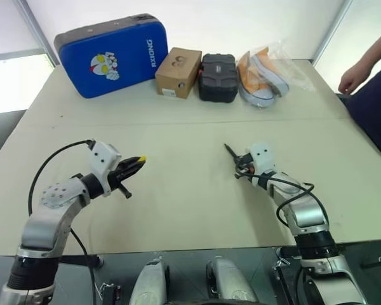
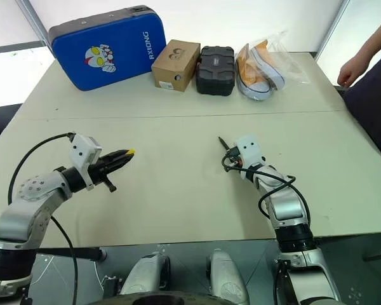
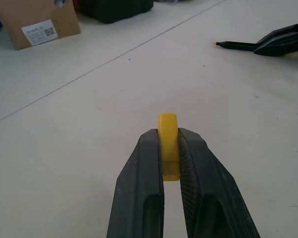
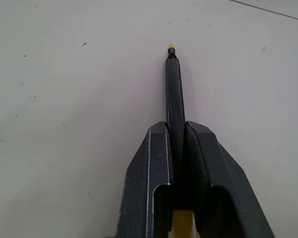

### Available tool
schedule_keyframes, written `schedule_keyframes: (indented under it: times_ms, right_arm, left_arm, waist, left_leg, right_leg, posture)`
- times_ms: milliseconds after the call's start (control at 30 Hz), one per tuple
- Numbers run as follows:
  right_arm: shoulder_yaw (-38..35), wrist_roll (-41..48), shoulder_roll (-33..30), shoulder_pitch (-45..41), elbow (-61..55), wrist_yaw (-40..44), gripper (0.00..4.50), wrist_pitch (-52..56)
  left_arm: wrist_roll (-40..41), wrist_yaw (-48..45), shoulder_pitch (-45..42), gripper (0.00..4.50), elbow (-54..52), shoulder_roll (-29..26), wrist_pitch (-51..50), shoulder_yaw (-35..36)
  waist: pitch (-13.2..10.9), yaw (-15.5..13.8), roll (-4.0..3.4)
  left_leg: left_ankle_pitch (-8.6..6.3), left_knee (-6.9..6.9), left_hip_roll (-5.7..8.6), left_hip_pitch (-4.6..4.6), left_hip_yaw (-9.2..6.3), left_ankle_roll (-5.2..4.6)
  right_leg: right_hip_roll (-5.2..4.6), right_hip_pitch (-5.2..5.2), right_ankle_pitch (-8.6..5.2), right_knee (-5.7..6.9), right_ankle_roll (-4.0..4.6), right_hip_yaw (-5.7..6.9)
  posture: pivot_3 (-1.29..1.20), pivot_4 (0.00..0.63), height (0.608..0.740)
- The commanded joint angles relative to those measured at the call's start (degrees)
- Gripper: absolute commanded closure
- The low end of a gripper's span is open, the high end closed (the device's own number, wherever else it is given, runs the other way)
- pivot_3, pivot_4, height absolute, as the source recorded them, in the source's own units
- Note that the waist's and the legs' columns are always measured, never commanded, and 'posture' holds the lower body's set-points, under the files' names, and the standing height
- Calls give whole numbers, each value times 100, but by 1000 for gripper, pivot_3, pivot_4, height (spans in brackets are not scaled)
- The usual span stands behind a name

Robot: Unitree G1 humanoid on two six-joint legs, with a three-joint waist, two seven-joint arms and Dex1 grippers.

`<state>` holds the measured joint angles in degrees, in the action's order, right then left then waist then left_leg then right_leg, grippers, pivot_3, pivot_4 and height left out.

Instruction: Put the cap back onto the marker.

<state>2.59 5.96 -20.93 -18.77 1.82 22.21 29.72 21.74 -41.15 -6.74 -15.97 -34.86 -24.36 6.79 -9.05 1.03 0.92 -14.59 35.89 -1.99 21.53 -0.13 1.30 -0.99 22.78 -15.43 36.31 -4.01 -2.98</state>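
My left end effector (image 3: 170, 148) is clamped on the cap (image 3: 168, 135), which sticks out yellow between the two black fingers, above the worktop (image 1: 190, 190) toward its left edge. My right end effector (image 4: 176, 129) is closed around the marker (image 4: 174, 89), gripping the black barrel near its back end so that most of it runs out ahead of the fingers. The marker's small yellow tip points away from me toward the far edge of the worktop, and the barrel lies low over the surface; I cannot tell whether it touches. The cap and the marker are well apart, the cap on the left half of the worktop and the marker right of its middle.

Along the far edge stand a blue padded case (image 1: 111, 54), a brown cardboard box (image 1: 178, 72), a black case (image 1: 218, 77) and a clear bag with orange contents (image 1: 261, 76), in that order from left to right. A person's hand (image 1: 354, 78) hangs over the far right corner.
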Motion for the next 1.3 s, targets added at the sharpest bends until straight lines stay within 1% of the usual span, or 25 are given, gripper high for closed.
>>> schedule_keyframes:
  times_ms: [33,100,167,267,400,500,567,667,900,1300]
  right_arm:
    - [-29,-15,-120,-31,-63,133,4464,11]
    - [6,9,-286,-152,-187,391,4464,-95]
    - [58,69,-593,-295,-353,874,4464,-285]
    - [122,232,-1186,-529,-499,1853,4464,-654]
    - [236,343,-1990,-986,-380,3116,4464,-1096]
    - [399,464,-2325,-1335,-351,3909,4464,-1210]
    - [487,551,-2365,-1527,-374,4224,4464,-1169]
    - [631,691,-2292,-1723,-564,4540,4464,-973]
    - [885,752,-2130,-1864,-890,4779,4464,-837]
    - [1001,878,-2034,-1959,-1165,5028,4464,-589]
  left_arm:
    - [-34,-92,-112,4500,-54,-87,145,9]
    - [-65,-228,-212,4500,20,-105,251,-91]
    - [-117,-423,-348,4500,140,-134,423,-229]
    - [-180,-821,-591,4500,385,-162,802,-427]
    - [-169,-1414,-910,4500,733,-138,1268,-686]
    - [-137,-1837,-1078,4500,901,-167,1450,-848]
    - [-152,-2022,-1168,4500,999,-166,1545,-919]
    - [-164,-2192,-1291,4500,1078,-130,1634,-999]
    - [-199,-2313,-1457,4500,1064,-51,1712,-1092]
    - [-281,-2320,-1553,4500,1125,24,1778,-1122]
  waist:
    - [0,-3,0]
    - [-2,-12,-2]
    - [-7,-13,-7]
    - [-14,-6,-14]
    - [-18,12,-15]
    - [-18,11,-13]
    - [-19,13,-13]
    - [-19,2,-13]
    - [-18,-20,-14]
    - [-18,-25,-14]
  left_leg:
    - [0,0,0,0,0,0]
    - [0,0,1,2,0,0]
    - [0,0,3,3,1,0]
    - [0,0,6,9,9,0]
    - [0,-5,6,11,15,0]
    - [0,-20,4,9,15,-1]
    - [0,-26,1,10,15,-1]
    - [0,-29,-3,19,11,-1]
    - [0,-1,-2,74,-2,-1]
    - [0,7,-1,76,-4,-1]
  right_leg:
    - [0,0,0,0,0,0]
    - [-1,0,0,-1,0,0]
    - [-2,2,0,-2,0,0]
    - [-3,8,0,-5,0,0]
    - [3,11,1,-10,-2,1]
    - [8,16,2,-11,-5,1]
    - [12,22,6,-11,-11,0]
    - [17,32,10,-10,-18,1]
    - [13,65,13,-9,-22,11]
    - [12,64,13,-7,-22,14]
  posture:
    - [0,150,740]
    - [0,150,740]
    - [0,150,740]
    - [0,150,740]
    - [0,150,740]
    - [0,150,740]
    - [0,150,740]
    - [0,150,740]
    - [0,150,740]
    - [0,150,740]
